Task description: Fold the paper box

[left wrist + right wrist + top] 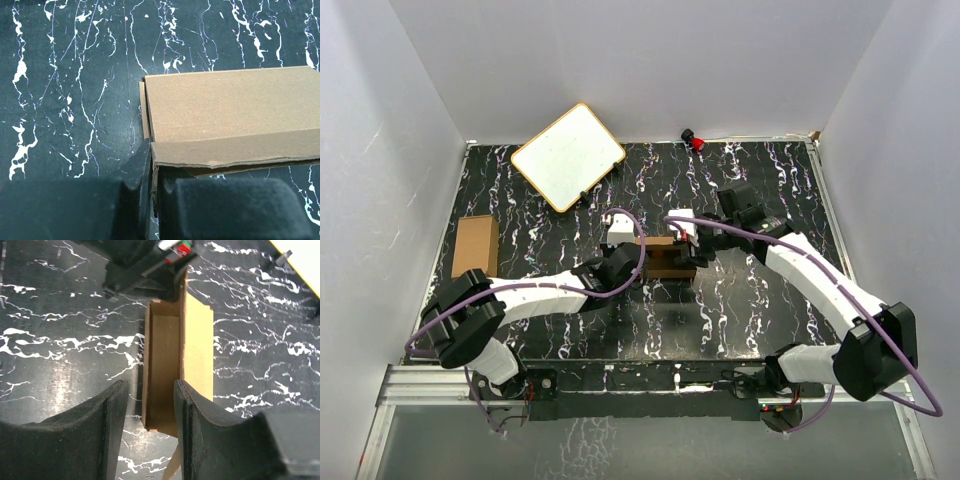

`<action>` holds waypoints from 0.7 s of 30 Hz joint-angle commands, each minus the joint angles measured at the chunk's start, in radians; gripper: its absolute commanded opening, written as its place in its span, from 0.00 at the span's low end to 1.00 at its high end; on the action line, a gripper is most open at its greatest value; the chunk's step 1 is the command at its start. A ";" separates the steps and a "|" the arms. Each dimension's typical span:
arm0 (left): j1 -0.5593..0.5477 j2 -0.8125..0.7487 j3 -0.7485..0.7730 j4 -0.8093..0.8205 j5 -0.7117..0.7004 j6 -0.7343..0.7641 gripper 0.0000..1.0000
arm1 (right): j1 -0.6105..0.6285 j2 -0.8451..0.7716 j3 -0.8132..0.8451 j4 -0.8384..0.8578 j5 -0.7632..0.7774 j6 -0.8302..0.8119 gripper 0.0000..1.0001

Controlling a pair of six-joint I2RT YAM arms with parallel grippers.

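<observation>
The paper box (667, 262) lies at the middle of the table (720, 320), part folded with one long side open, between the two arms. The left pincer (152, 182) is clenched on a thin cardboard edge at the box's left end. The right pincer (150, 390) stands released, fingers apart astride the other end.

1. I counted two brown cartons: the paper box (670, 258) and a second carton (475, 245).
2. I saw one white board (568, 155).
3. I saw one small red object (695, 139).
4. I had two arms: the left arm (535, 292) and the right arm (815, 268).
</observation>
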 commanded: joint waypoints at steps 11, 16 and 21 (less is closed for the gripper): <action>-0.009 0.010 0.020 -0.029 0.008 -0.003 0.00 | 0.009 0.107 0.058 0.119 0.162 0.053 0.37; -0.009 0.005 0.016 -0.027 0.007 -0.004 0.00 | 0.011 0.113 0.053 0.113 0.163 0.036 0.23; -0.010 -0.003 0.013 -0.028 0.013 -0.003 0.03 | 0.012 0.123 0.050 0.105 0.173 0.032 0.09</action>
